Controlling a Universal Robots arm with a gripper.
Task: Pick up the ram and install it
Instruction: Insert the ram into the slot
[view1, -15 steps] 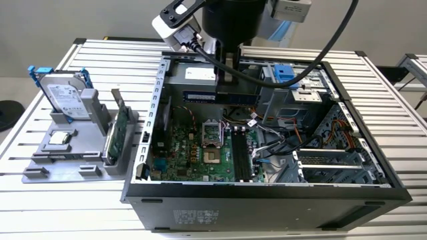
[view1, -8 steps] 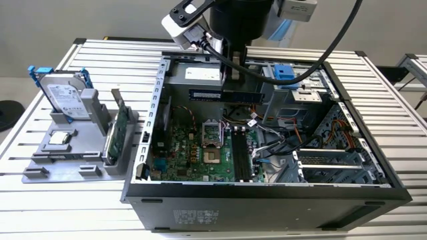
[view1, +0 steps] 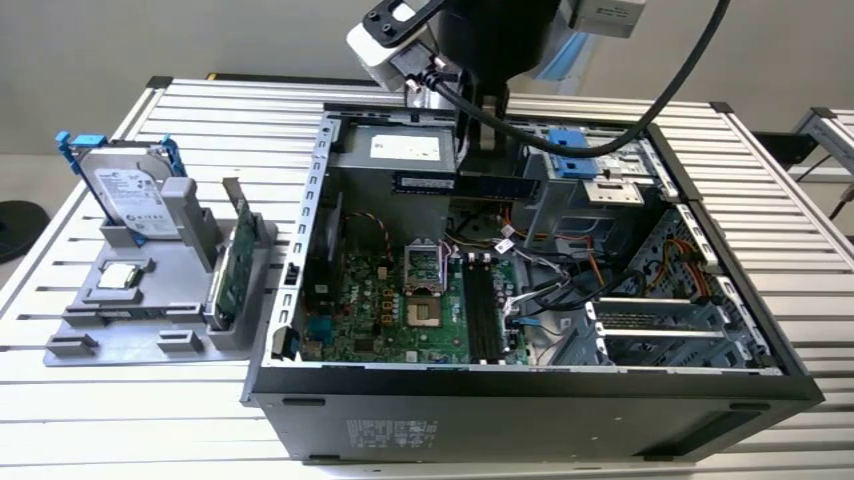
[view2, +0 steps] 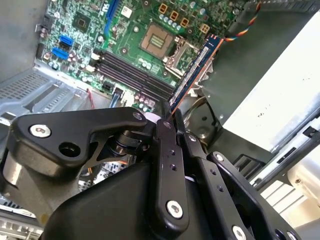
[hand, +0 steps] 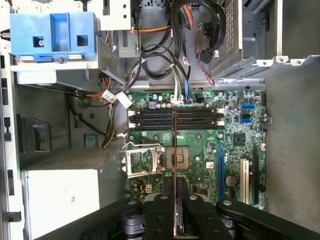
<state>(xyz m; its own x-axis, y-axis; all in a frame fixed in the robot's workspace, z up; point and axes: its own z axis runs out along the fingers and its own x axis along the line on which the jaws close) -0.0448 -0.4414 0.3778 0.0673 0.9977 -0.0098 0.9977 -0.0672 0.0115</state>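
Note:
My gripper (view2: 168, 119) is shut on the ram (view2: 197, 69), a long dark stick with black chips that sticks out from between the fingers. In the exterior view the ram (view1: 461, 184) hangs level under the arm, above the back part of the open computer case (view1: 534, 385). It hangs above the motherboard (view1: 387, 295), not touching it. In the first wrist view the ram (hand: 174, 145) shows edge-on, running from the gripper (hand: 175, 194) toward the black memory slots (hand: 150, 120). Those slots (view2: 127, 70) lie beside the processor socket (view2: 157, 40) with nothing in them.
On the exterior view's left a grey holder (view1: 80, 345) carries a silver hard drive with blue rails (view1: 134, 195), a green expansion card (view1: 234, 270) and a small chip (view1: 120, 278). Inside the case sit loose cables (hand: 150, 60), a blue drive caddy (hand: 52, 35) and metal walls.

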